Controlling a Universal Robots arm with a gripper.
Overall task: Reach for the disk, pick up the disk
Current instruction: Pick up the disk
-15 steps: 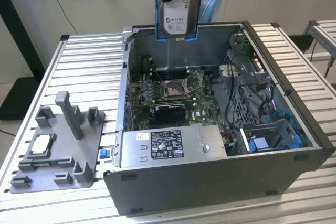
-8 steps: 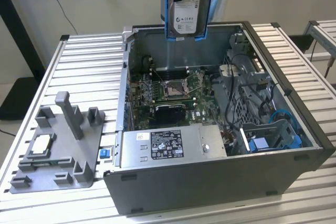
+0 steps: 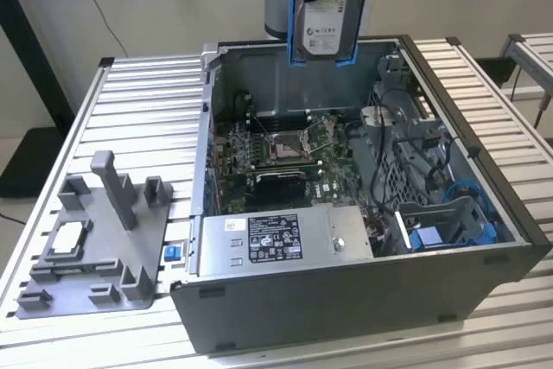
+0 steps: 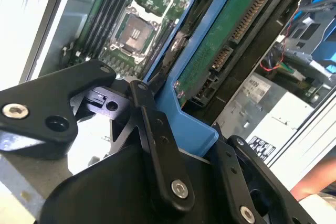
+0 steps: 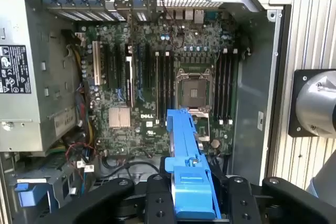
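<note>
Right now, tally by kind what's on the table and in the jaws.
disk: 1
case: 1
grey stand: 1
chip: 1
Total: 4

The disk (image 3: 324, 8), silver-grey with a white label and a blue frame, hangs upright above the open computer case (image 3: 346, 300).

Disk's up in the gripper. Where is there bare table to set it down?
Bare slatted table beyond the grey fixture, at the exterior view's left of the case; another strip at its right. Inside, under the disk, is crowded: motherboard, cables.
</note>
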